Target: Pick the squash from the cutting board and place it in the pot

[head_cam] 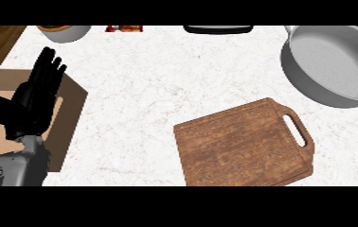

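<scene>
my left hand (35,98) rests at the left edge, fingers straight and up, holding nothing; my right hand does not show. the squash is nowhere i can see — the cutting board (241,148) lies bare, and the grey pot (328,56) at the upper right looks empty in the part that shows. i'd judge a squash firm-skinned, smooth, fairly weighty and apt to roll, so i'd wrap my fingers round its middle rather than pinch an end. the white counter (161,79) between board and pot is open — only the pot's rim to clear, and the board's handle end lies nearest it.
</scene>
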You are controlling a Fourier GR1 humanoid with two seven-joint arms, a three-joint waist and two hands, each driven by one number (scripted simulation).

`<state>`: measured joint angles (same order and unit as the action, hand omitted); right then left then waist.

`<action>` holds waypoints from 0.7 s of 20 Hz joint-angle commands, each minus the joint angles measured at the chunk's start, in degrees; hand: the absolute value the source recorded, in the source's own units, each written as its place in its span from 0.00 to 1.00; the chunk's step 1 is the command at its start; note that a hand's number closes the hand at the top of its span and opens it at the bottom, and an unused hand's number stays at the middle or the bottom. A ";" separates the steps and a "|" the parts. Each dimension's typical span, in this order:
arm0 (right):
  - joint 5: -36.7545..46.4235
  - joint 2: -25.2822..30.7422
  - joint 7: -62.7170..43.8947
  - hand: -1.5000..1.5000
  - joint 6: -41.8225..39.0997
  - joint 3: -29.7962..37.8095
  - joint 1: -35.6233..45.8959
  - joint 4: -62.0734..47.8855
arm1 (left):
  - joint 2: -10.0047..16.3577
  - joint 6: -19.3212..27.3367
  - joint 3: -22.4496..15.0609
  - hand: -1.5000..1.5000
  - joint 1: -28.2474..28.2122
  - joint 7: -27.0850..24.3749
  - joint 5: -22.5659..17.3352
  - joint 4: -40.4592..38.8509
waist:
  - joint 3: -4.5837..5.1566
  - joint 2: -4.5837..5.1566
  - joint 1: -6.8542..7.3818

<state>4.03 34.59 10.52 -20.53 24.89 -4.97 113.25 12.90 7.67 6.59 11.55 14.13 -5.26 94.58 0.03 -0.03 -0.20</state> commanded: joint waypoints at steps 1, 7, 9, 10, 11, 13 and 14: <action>-7.51 6.25 -7.74 1.00 -4.75 4.27 9.61 -7.25 | 0.70 -1.11 1.30 0.50 1.25 -0.27 -0.86 -1.66 | 0.01 0.10 0.53; -2.28 5.97 -2.83 1.00 -2.81 0.15 20.97 -26.71 | 0.44 -2.24 1.12 0.50 2.26 -0.96 -0.77 -3.35 | -0.03 0.21 0.87; 2.57 4.24 5.13 1.00 -0.67 -0.66 19.49 -33.02 | -3.55 0.95 -2.21 0.50 0.23 -2.72 2.47 -2.27 | -0.06 0.20 0.77; 6.51 4.73 7.03 1.00 1.71 -2.87 23.20 -37.64 | -2.76 0.98 -1.97 0.50 1.24 -2.04 2.77 -1.75 | -0.08 0.29 1.18; 0.97 4.63 2.36 1.00 -1.65 -1.80 25.34 -37.20 | -1.13 -0.99 -0.17 0.50 0.52 0.04 0.39 -0.96 | -0.05 0.15 0.96; 3.19 4.12 8.44 1.00 0.32 -2.13 28.74 -46.23 | -1.52 -1.19 -0.51 0.50 2.02 -2.23 1.00 -3.45 | -0.07 0.33 1.20; 10.79 4.72 13.01 1.00 6.98 -3.30 28.73 -46.91 | -1.24 -0.08 -0.73 0.50 2.66 0.94 1.13 -0.20 | -0.14 0.50 2.01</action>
<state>7.56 39.00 16.50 -19.71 23.23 19.08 75.51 11.66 7.17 6.25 13.31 13.49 -4.48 92.99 -0.04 0.27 1.05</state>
